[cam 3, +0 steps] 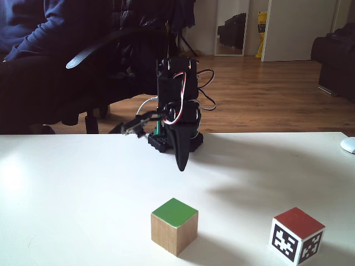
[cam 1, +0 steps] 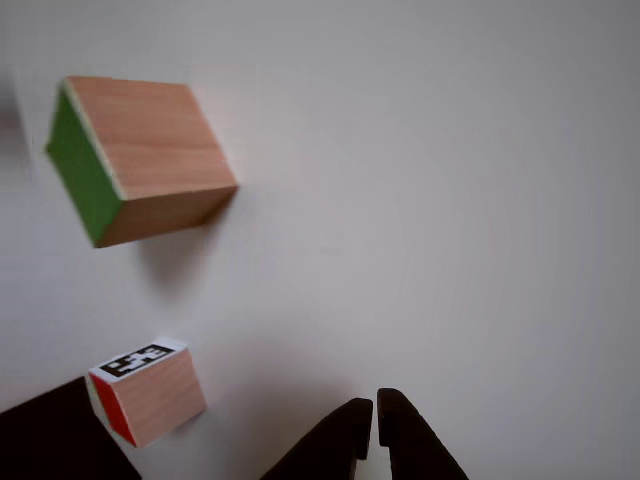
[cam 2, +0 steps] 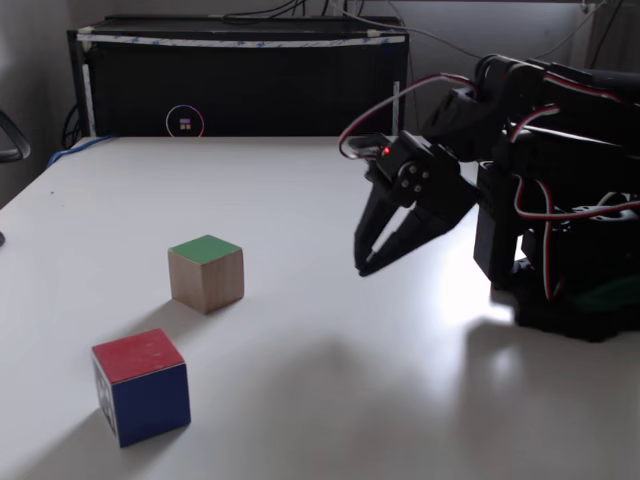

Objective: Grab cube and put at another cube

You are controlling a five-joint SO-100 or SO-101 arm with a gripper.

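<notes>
The cube (cam 2: pixel 206 272) is light wood with a green top and stands on the white table (cam 2: pixel 300 180); it also shows in the other fixed view (cam 3: pixel 174 224) and at the upper left of the other view (cam 1: pixel 140 150). Another cube (cam 2: pixel 140 385), red on top with a black-and-white marker on a side (cam 3: pixel 297 233), stands apart from it and closer to the camera (cam 1: pixel 150 395). My gripper (cam 2: pixel 362 265) hangs above the table to the right of both cubes, shut and holding nothing. Its dark fingertips meet at the bottom edge of the other view (cam 1: pixel 375 415) and point down in the fixed view (cam 3: pixel 181 163).
The arm's base (cam 2: pixel 570 290) sits at the table's right side. A black cabinet (cam 2: pixel 240 85) runs along the far edge. In the other fixed view a person in a chair (cam 3: pixel 33 33) sits behind the table, and a white mouse (cam 3: pixel 348 144) lies at its right edge.
</notes>
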